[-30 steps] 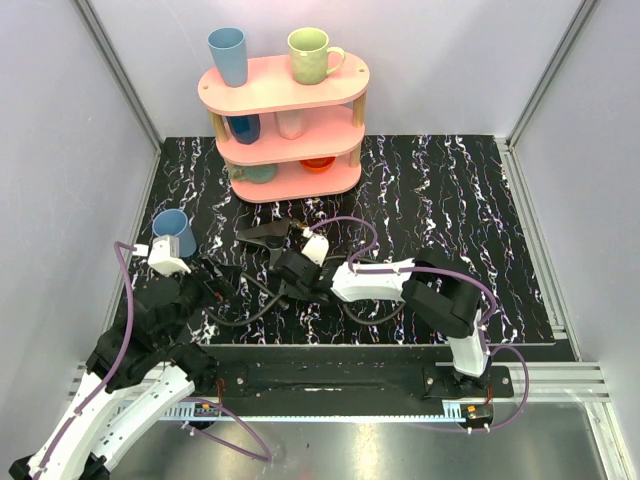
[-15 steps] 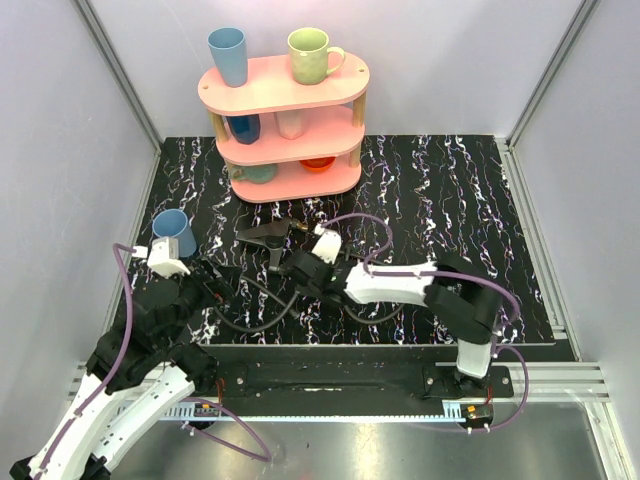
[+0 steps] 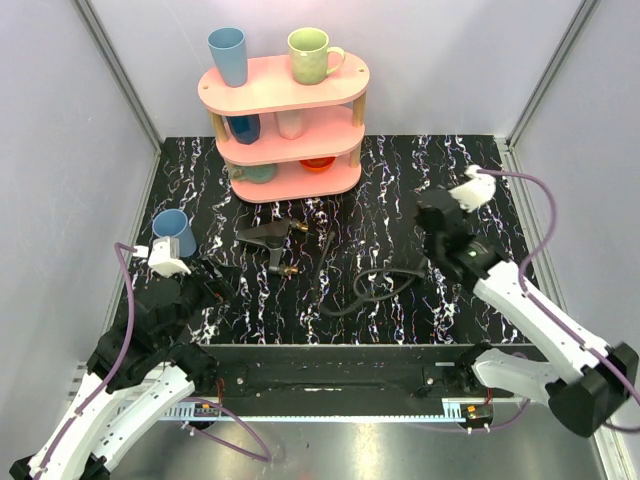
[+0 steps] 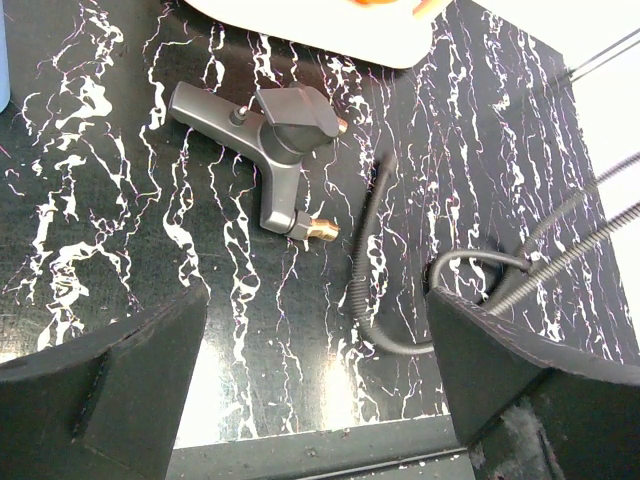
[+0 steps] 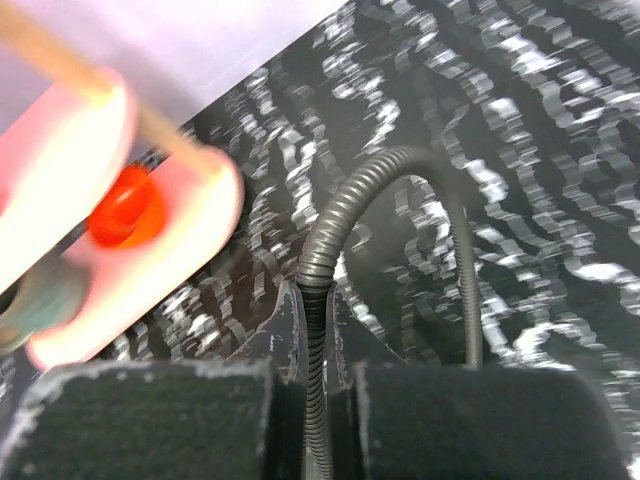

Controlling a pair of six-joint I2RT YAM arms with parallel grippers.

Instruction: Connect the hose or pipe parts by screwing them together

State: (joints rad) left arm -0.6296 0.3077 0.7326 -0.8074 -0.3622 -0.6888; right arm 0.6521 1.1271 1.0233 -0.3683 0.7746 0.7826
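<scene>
top view only: pink shelf (image 3: 340, 78) at the back of the bench (image 3: 480, 170), three tiers, six vessels on it, two per tier. one more blue cup (image 3: 172, 230) stood on the bench front-left of the shelf. seven vessels in all. both arms showed there, two hands counted.

one nozzle piece (image 4: 275, 130), dark grey, lay flat just in front of the shelf. left wrist view showed two brass tips on it, which the top view barely gave. one hose (image 5: 345, 215), black and ribbed, lay in front of the shelf beyond the nozzle piece. its free end sat near the nozzle piece's upper brass tip but apart from it, nothing screwed together. top view showed the hose running away from the shelf, looping, then going off to the shelf's front-right.

right hand (image 5: 316, 340) was front-right of the shelf. the right wrist view, blurred, showed what the others did not: fingers pressed together on the hose, pinching it, with the hose arching up out of the pads and back down. a blurred shelf edge with something orange sat at that view's left.

left hand (image 4: 315, 295) was front-left of the shelf, well apart from it, fingers spread wide and holding nothing, the nozzle piece and hose framed between them.
</scene>
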